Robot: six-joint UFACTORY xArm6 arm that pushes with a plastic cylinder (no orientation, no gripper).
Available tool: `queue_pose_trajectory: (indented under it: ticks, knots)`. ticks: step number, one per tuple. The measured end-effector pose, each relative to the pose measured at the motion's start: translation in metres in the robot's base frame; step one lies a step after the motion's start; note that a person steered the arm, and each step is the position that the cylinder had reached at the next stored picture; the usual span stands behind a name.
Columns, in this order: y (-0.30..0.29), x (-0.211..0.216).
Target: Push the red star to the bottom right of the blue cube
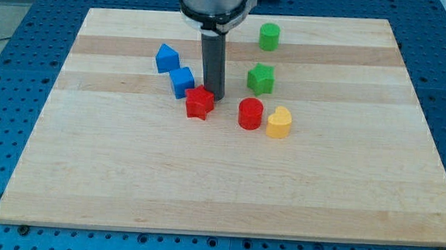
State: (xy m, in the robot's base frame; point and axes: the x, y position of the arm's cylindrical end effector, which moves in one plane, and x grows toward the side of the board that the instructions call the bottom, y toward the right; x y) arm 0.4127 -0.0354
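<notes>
In the camera view, my tip (pixel 213 98) stands on the wooden desk (pixel 219 187), touching the upper right edge of the red star (pixel 199 102); this tool is a bare rod with nothing to open or close. The red star sits just below and right of the blue cube (pixel 181 82), nearly touching it, with another blue block (pixel 166 58) up-left. To the right lie a red cylinder (pixel 250 113), a yellow block (pixel 279 122), a green star-like block (pixel 261 78) and a green cylinder (pixel 269 36).

text: none readable | labels: none | brands: none | numbers: 0 | signs: none
</notes>
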Motion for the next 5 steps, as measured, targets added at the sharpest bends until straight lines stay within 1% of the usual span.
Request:
queue_pose_trajectory:
  ticks: [1, 2, 3, 5]
  knots:
    - [0.008, 0.021]
    - [0.008, 0.004]
    - [-0.021, 0.011]
    - [-0.04, 0.002]
